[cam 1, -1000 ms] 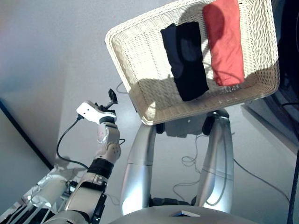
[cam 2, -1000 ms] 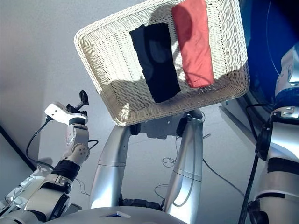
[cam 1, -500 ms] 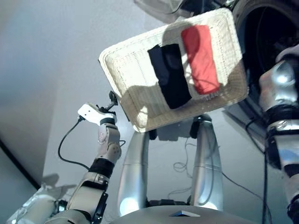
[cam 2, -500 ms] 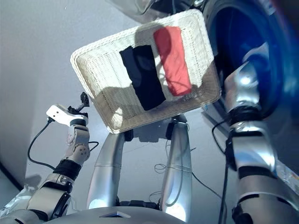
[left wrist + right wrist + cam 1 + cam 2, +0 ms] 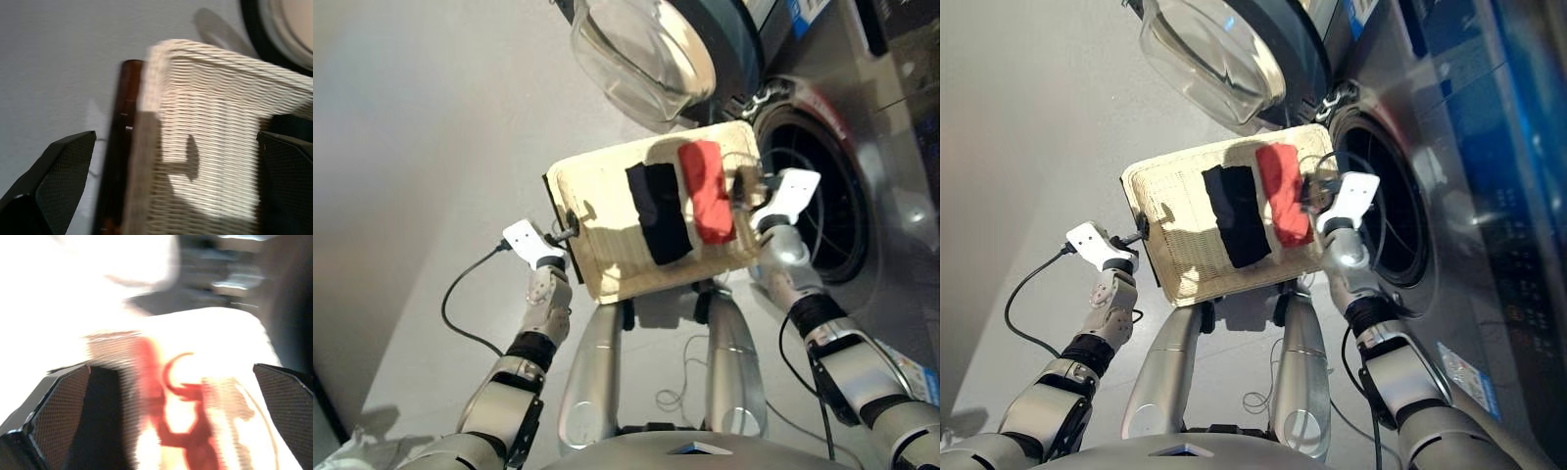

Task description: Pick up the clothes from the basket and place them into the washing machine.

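Both arms raised, open left pincer (image 5: 566, 233) and right pincer (image 5: 751, 195) flanking basket (image 5: 607, 264).

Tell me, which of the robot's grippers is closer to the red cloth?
The right. The right gripper is at the basket's edge right beside the red cloth; the left gripper is at the opposite edge, beyond the dark cloth.

Both arms are raised forward, bent at the elbows, forearms angled inward. The left gripper (image 5: 566, 233) is held at one side, its two black fingers (image 5: 58, 171) spread wide apart. The right gripper (image 5: 751, 196) is held at the opposite side, its fingers (image 5: 54, 406) likewise spread wide
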